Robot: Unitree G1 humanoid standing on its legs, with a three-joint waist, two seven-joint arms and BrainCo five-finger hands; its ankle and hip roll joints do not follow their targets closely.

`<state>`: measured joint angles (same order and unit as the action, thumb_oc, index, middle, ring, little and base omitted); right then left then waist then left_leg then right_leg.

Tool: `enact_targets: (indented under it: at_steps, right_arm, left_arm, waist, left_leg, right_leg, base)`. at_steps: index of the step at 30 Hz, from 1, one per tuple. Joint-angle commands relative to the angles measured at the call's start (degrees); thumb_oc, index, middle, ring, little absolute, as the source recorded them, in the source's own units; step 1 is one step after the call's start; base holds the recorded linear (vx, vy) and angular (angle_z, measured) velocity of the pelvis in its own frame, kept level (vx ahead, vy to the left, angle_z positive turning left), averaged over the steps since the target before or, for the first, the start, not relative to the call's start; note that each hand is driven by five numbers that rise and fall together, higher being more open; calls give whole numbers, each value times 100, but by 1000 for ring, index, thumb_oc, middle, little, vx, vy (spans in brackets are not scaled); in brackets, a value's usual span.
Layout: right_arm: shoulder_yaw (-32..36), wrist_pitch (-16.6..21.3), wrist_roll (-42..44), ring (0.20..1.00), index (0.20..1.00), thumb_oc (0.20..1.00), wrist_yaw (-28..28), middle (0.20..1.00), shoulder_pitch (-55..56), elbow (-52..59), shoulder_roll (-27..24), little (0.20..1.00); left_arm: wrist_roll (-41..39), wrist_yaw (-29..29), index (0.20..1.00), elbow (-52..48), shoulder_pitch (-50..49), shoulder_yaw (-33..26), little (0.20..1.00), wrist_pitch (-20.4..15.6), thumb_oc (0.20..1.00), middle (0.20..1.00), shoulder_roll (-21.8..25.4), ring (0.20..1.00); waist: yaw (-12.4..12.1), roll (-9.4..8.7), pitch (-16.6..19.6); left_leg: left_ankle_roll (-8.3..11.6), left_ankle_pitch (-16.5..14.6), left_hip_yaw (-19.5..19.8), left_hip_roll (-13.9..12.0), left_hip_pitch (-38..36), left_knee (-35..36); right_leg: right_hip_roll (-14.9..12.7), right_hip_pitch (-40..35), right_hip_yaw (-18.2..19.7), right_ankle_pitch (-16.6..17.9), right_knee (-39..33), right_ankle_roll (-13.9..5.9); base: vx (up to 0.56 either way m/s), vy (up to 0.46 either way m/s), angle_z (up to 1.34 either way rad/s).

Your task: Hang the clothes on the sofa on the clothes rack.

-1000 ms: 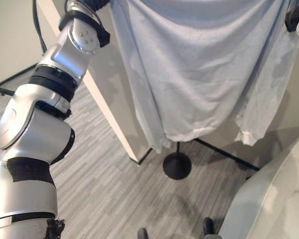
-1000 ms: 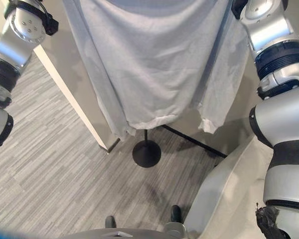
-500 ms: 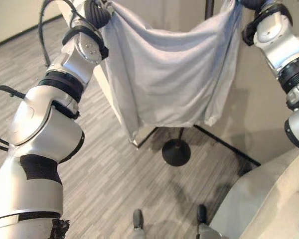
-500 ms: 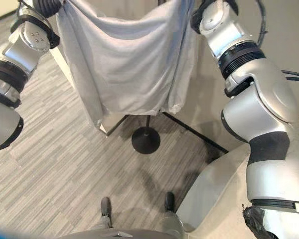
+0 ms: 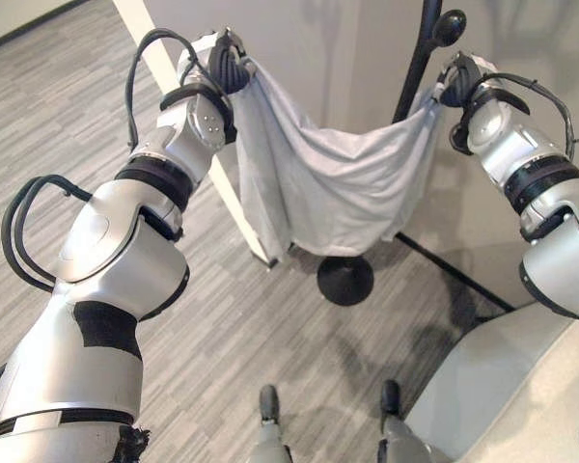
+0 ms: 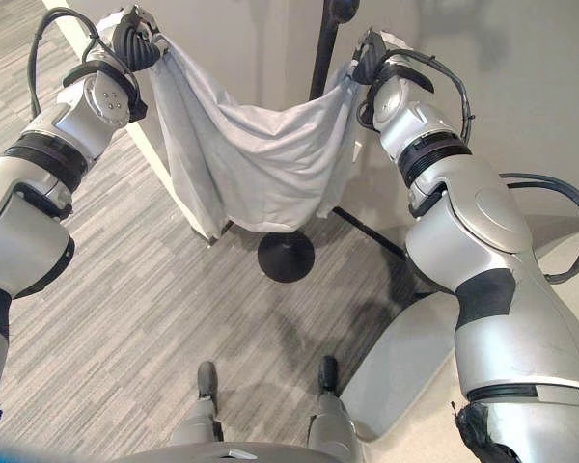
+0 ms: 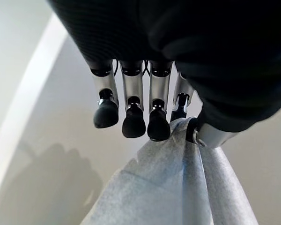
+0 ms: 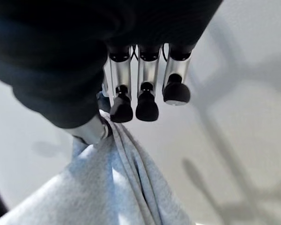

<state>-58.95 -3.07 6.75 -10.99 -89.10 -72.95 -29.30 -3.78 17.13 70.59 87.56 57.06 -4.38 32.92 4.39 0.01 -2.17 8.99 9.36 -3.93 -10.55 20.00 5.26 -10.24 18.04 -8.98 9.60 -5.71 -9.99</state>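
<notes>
A pale blue-grey garment hangs stretched between the robot's two raised hands, sagging in the middle just in front of a black clothes rack pole with a round base on the grey floor. The left hand pinches one top corner between thumb and curled fingers, and the right hand pinches the other the same way. A pale sofa sits at the lower right.
</notes>
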Motion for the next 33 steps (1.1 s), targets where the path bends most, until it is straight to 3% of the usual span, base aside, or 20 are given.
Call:
enact_targets:
  at_steps: [1,6,8,10,11,14,19,20,21,22,23,26,29,31,32,33]
  right_arm:
    - [-27,87,-53,200,200,200,-308,200,-1155,-554,-445,200]
    - [423,236,462,200,200,200,-685,200,-1005,53,-836,200]
    - [695,328,693,200,200,200,-782,200,-778,485,-1082,200]
    - [1505,482,781,200,200,200,-1043,200,170,1923,-1798,200]
    - [1528,471,772,200,200,200,-1048,200,199,1950,-1804,200]
    - [2825,702,754,200,200,200,-1262,200,1600,3511,-2354,200]
    - [5017,1131,437,200,200,200,-1158,200,4128,5265,-2795,200]
    - [5835,1328,407,200,200,200,-1086,200,4974,5789,-2755,200]
    - [5930,1315,392,200,200,200,-1067,200,5114,5885,-2743,200]
    - [6764,1538,336,200,200,200,-981,200,5929,6416,-2624,200]
    - [6798,1533,331,200,200,200,-968,200,5994,6471,-2618,200]
    - [7430,1697,362,200,200,200,-885,200,6593,6915,-2502,200]
    - [7685,1775,398,200,200,200,-943,200,6768,7125,-2391,200]
    - [7754,1800,246,200,200,200,-1053,200,6733,7157,-2488,200]
    - [7653,1808,189,200,200,200,-1156,200,6570,7161,-2450,200]
    - [7647,1805,180,200,200,200,-1164,200,6557,7158,-2449,200]
  left_arm:
    - [46,242,200,498,1325,73,200,-54,200,200,171,200]
    - [-88,397,200,86,1284,-77,200,-96,200,200,417,200]
    - [-143,474,200,-327,1168,-178,200,-160,200,200,726,200]
    - [-110,545,200,-1487,704,-468,200,-259,200,200,1557,200]
    - [-106,547,200,-1502,695,-466,200,-252,200,200,1559,200]
    - [20,624,200,-2883,-71,-1095,200,-406,200,200,2343,200]
    - [364,411,200,-5043,-1699,-2355,200,-744,200,200,3080,200]
    - [419,331,200,-5699,-2378,-2950,200,-885,200,200,3364,200]
    - [434,313,200,-5790,-2501,-3037,200,-868,200,200,3367,200]
    - [561,211,200,-6500,-3411,-3873,200,-954,200,200,3707,200]
    - [571,200,200,-6564,-3535,-3975,200,-948,200,200,3705,200]
    - [671,121,200,-7242,-4703,-5143,200,-969,200,200,3923,200]
    - [781,179,200,-7579,-5211,-5791,200,-977,200,200,3713,200]
    - [789,228,200,-7672,-5291,-5921,200,-1010,200,200,3596,200]
    - [830,284,200,-7755,-5200,-5902,200,-1036,200,200,3534,200]
    - [839,287,200,-7760,-5197,-5904,200,-1031,200,200,3532,200]
  waist:
    - [-158,126,-571]
    - [-121,154,-567]
    - [-101,159,-535]
    - [-41,172,-468]
    - [-42,163,-457]
    - [8,207,-424]
    - [-7,220,-250]
    - [7,215,-206]
    - [2,220,-188]
    - [-44,188,-64]
    - [-41,204,-55]
    - [-67,191,79]
    - [-31,182,86]
    - [-31,181,65]
    - [-79,162,30]
    - [-73,147,32]
  left_leg:
    - [-31,-55,343,508,9,-26]
    - [-45,-142,321,476,-180,-26]
    - [-44,-202,301,444,-300,-26]
    - [-27,-321,239,333,-571,-26]
    - [-28,-300,240,337,-555,-26]
    - [5,-398,178,226,-776,-26]
    - [73,-433,197,2,-983,-26]
    - [111,-405,214,-100,-1045,-26]
    - [118,-405,224,-108,-1054,-26]
    - [191,-364,279,-275,-1103,-26]
    - [199,-366,282,-286,-1112,-26]
    - [272,-288,384,-478,-1166,-26]
    - [236,-265,453,-502,-1194,-26]
    - [160,-276,427,-366,-1208,-34]
    - [36,-489,501,16,-1130,-26]
    - [10,-497,499,48,-1127,-26]
  right_leg:
    - [161,138,229,-371,71,-353]
    - [154,-38,252,-469,71,-348]
    - [175,-139,252,-537,71,-344]
    - [223,-414,257,-705,71,-324]
    - [220,-398,259,-688,71,-323]
    - [261,-646,182,-839,71,-301]
    - [359,-978,24,-1051,71,-225]
    - [432,-1074,-12,-1132,71,-179]
    - [441,-1089,-22,-1137,71,-173]
    - [592,-1233,-74,-1237,71,-108]
    - [602,-1243,-75,-1240,71,-101]
    - [821,-1405,-85,-1369,71,25]
    - [923,-1528,-83,-1473,71,120]
    - [863,-1577,-148,-1428,71,121]
    - [771,-1541,-157,-1325,71,105]
    - [739,-1539,-159,-1329,71,85]
  base:
    - [0,0,0]
    - [33,-3,1]
    - [82,-30,-2]
    - [108,-68,-5]
    - [61,-60,-2]
    - [55,-79,0]
    - [47,-128,7]
    - [36,-141,9]
    - [15,-260,12]
    - [-4,-173,4]
    - [0,-255,1]
    - [13,-157,-4]
    - [-8,-56,0]
    - [-47,85,17]
    - [-39,126,20]
    - [-50,137,19]
